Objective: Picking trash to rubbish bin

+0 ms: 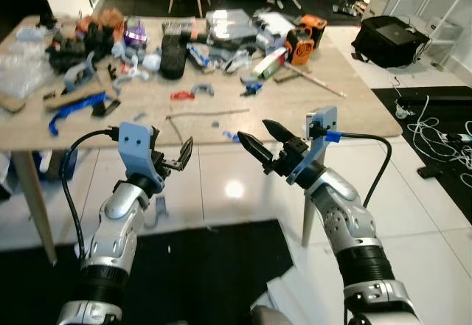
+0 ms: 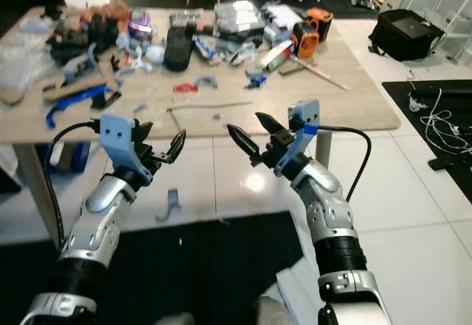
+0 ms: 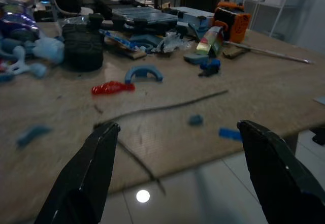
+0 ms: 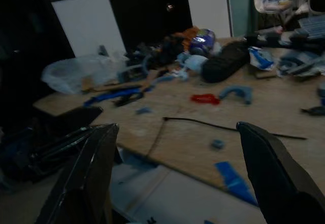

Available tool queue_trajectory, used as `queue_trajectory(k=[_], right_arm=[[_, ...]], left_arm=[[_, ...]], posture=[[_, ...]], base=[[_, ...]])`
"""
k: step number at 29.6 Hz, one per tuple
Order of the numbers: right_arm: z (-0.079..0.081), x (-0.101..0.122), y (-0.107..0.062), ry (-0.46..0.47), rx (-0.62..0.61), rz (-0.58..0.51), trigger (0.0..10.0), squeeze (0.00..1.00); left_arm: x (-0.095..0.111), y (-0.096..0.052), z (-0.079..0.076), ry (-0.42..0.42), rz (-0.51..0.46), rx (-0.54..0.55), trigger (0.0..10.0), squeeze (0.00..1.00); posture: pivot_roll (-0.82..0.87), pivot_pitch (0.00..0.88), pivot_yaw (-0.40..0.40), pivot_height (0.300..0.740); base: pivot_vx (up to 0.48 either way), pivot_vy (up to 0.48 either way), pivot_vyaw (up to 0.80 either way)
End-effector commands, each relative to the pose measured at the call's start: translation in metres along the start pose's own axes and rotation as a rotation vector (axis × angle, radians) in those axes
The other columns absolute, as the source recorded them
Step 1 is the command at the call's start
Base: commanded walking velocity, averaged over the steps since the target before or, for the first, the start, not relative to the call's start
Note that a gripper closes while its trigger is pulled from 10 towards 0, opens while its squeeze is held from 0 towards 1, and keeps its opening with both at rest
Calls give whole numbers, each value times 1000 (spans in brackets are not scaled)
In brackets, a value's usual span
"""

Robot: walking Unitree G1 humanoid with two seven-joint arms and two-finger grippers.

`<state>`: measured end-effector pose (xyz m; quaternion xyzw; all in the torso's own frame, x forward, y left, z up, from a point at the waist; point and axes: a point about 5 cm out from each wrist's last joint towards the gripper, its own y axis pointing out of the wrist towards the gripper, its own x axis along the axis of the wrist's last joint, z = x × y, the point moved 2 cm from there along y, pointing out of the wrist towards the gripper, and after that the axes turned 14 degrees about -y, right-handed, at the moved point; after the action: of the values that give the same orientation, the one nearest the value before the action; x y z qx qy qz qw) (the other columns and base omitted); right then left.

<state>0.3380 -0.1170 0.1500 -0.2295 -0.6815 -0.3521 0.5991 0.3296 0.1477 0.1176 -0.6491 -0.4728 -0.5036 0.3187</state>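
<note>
Left gripper (image 1: pixel 173 157) raised short of the desk's near edge, fingers spread and empty; probably posed for an approach, nothing yet selected. Right gripper (image 1: pixel 258 142) likewise raised just off the near edge, fingers parted wide, nothing between them.

Pale wooden desk (image 1: pixel 354 96) carrying the clutter, left to right: crumpled clear plastic bag (image 1: pixel 18 67) at the far left edge; long blue plastic strip (image 1: pixel 74 107) toward the near left; black ribbed block (image 1: pixel 174 54) at centre rear; small red plastic scrap (image 1: pixel 182 95) and blue curved plastic piece (image 1: pixel 200 88) mid-desk; thin dark bent wire (image 1: pixel 206 113) close to the near edge; orange-and-black power tool (image 1: pixel 306 34) at the far right. Candidate trash judged to be the loose scraps nearest the near edge. Rubbish bin not identified among the things visible.

Blue plastic fragment (image 2: pixel 169 200) lying on the white tiled floor (image 2: pixel 413 214) below the near edge, clearest in the right eye view. Left wrist view adding close detail of small blue crumbs (image 3: pixel 229 133) by the near edge. Right wrist view dim, taking the desk from its right side.
</note>
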Motion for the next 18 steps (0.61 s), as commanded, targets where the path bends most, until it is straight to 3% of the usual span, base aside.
queue_trajectory(k=[1,14,18], right_arm=[[0,-2,0,-3,3,6,10000,0],[0,-3,0,12,4,13,10000,0],[0,-3,0,12,11,26,10000,0]], left_arm=[[-5,-2,0,9,17,3,10000,0],[-5,-1,0,12,17,-3,10000,0],[-4,-1,0,14,17,-4,10000,0]], posture=[[-4,0,-17,740],[-4,0,-17,740],[-5,0,-15,740]], base=[[480,0,0],[480,0,0],[480,0,-750]])
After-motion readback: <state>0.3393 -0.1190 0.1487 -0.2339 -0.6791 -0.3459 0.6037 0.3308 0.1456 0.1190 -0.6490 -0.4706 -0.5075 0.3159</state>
